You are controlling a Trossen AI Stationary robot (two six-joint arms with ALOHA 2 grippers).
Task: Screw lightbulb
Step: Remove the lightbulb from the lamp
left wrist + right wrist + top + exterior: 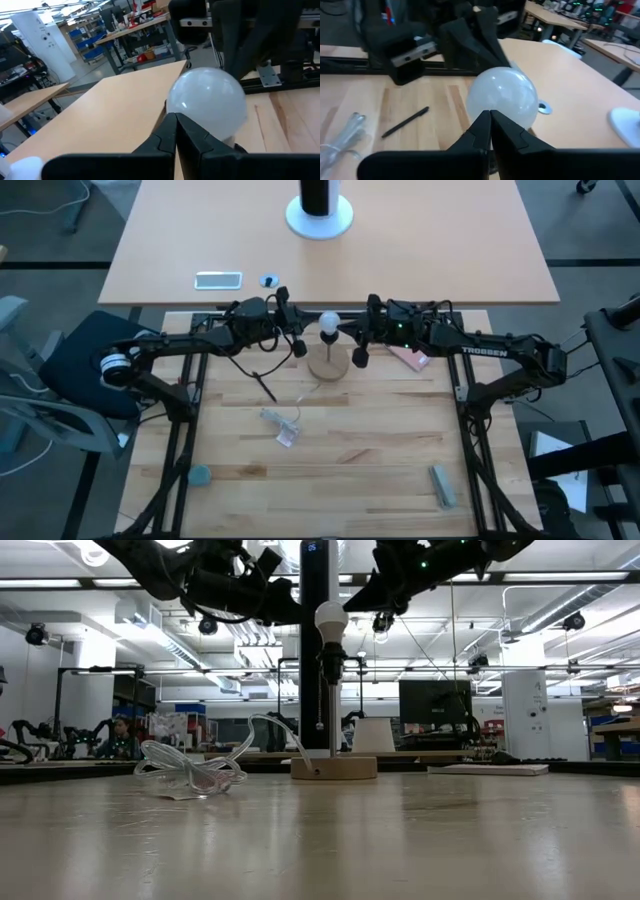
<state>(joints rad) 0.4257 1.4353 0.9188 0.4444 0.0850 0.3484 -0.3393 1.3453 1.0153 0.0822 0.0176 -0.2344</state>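
The white frosted lightbulb (329, 320) sits upright in a black socket (331, 665) on top of a thin stem. The stem rises from a round wooden base (328, 366) at the middle of the table's far part. My left gripper (298, 344) is shut just left of the bulb, which fills the left wrist view (207, 102) behind the fingertips. My right gripper (358, 354) is shut just right of it, with the bulb (502, 97) close ahead. In the high view no clear gap shows between the bulb and either gripper.
A clear plastic packet (282, 425) and a black pen (265, 387) lie near the table's middle left. A pinkish packet (410, 358) lies under my right arm. A teal piece (200, 475) and a grey block (442, 485) lie near the front. A second table (330, 270) stands behind.
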